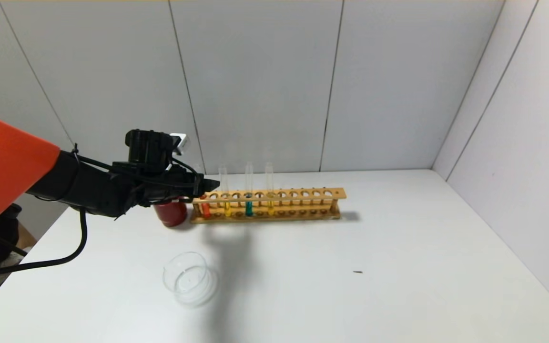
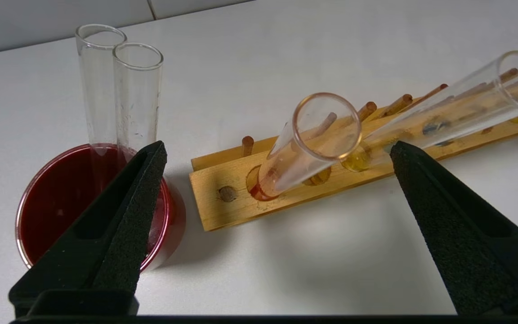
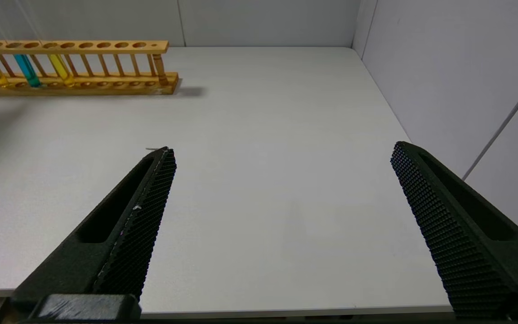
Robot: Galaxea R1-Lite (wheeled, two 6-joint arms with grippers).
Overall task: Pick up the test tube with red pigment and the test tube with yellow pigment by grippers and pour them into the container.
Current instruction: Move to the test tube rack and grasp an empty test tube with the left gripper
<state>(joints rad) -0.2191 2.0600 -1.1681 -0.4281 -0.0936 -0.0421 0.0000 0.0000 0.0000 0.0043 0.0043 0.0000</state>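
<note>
The left gripper is hanging wide apart over the red test tube, racked at the rack's nine o'clock end; only the wrist view shows that gap. The right gripper is gaping too. The dish is sitting toward six o'clock.

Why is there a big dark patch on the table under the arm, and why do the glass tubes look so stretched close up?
Head view: the patch is the left arm's shadow, falling beside the glass dish. Left wrist view: the lens sits near the red-pigment tube, so its mouth balloons between the open left end effector fingers.
</note>
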